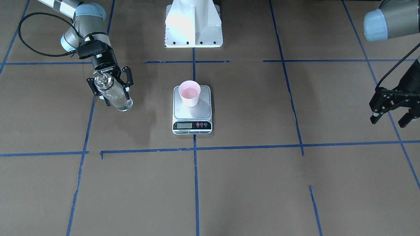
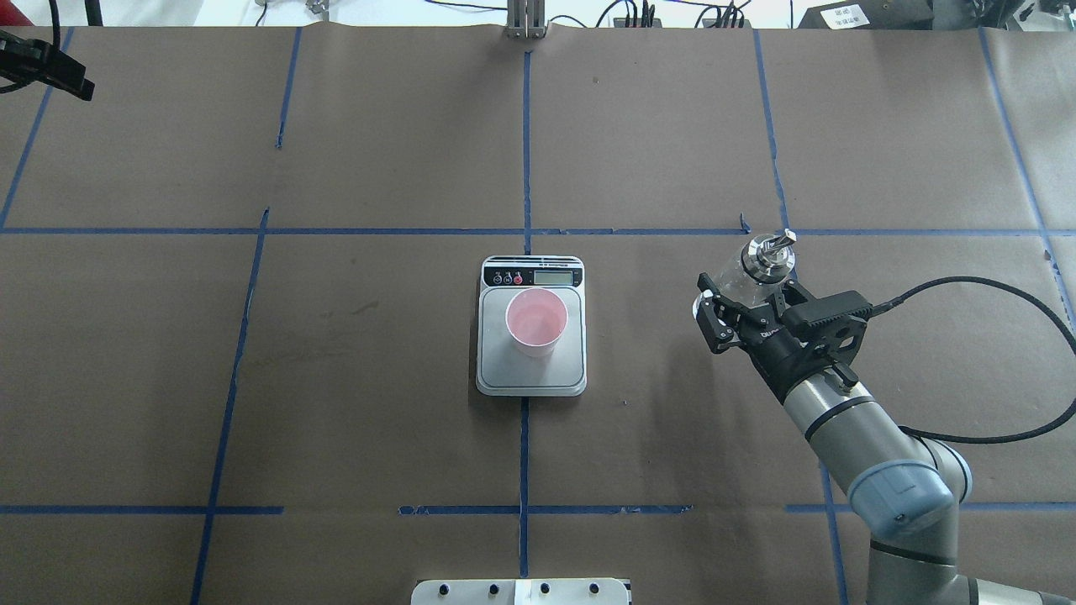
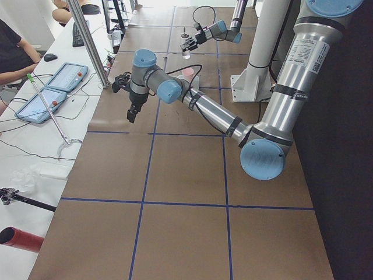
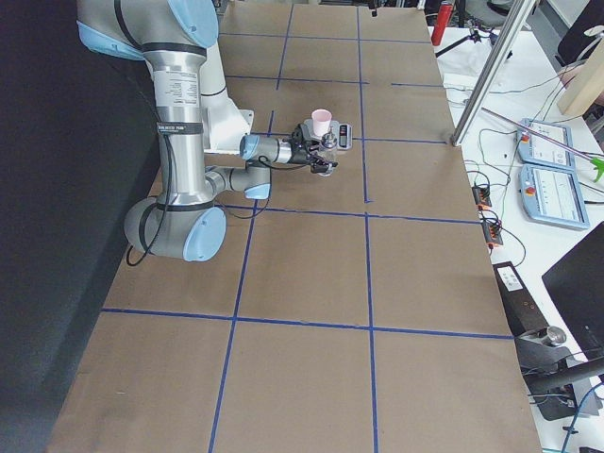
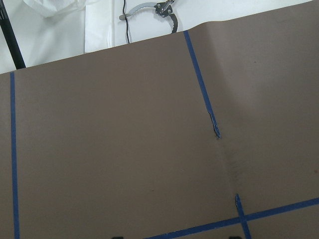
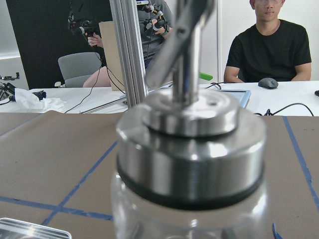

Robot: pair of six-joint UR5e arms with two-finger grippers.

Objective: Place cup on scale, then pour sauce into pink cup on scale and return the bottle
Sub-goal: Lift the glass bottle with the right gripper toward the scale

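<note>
Over table point(image 2: 336, 378), right pincer point(image 2: 746, 301) around bottle point(image 2: 763, 257)

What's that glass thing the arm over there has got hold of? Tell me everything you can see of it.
That is the bottle: a clear glass cylinder with a shiny metal cap and a small angled metal spout on top. Its contents look colourless and are hardly visible. It looks upright, off to one side of the scale and apart from it. The right tool grips its body from both sides. Whether its base rests on the table I cannot tell.
</note>
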